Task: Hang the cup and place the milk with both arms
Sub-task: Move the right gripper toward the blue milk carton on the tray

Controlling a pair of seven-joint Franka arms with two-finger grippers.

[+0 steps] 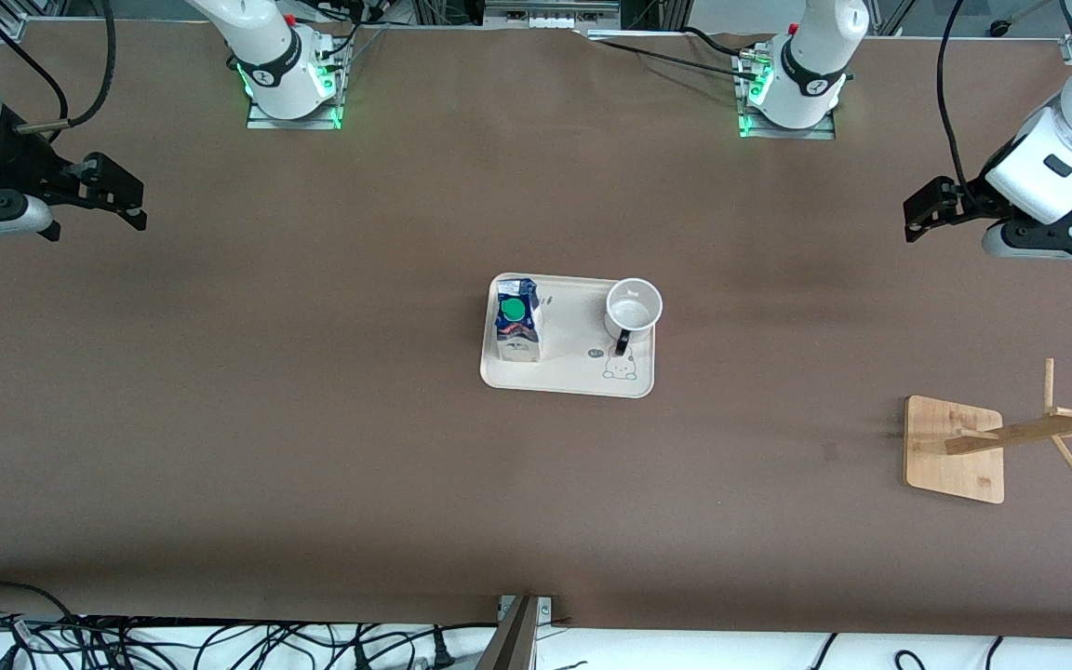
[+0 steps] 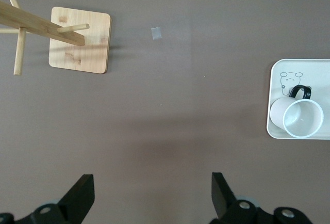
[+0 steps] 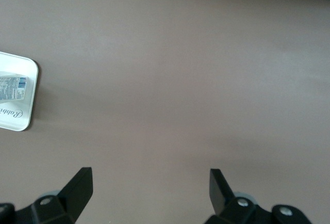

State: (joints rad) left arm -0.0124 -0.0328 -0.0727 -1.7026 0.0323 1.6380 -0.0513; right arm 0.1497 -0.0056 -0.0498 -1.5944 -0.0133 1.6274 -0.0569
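Both claws, left claw (image 1: 917, 212) and right claw (image 1: 131, 200), are hanging released over bare table (image 1: 313, 447) ends, leaving the cup (image 1: 634, 307) and milk (image 1: 517, 321) sitting untouched on the tray (image 1: 573, 377).

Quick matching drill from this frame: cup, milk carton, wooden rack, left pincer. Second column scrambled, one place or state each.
1. cup
2. milk carton
3. wooden cup rack
4. left pincer

A. on the tray, toward the right arm's end
B. open, over bare table
C. on the table, toward the left arm's end
D. on the tray, black handle pointing toward the front camera

Pairs: 1-D, 2-A, 3-C, 4-B
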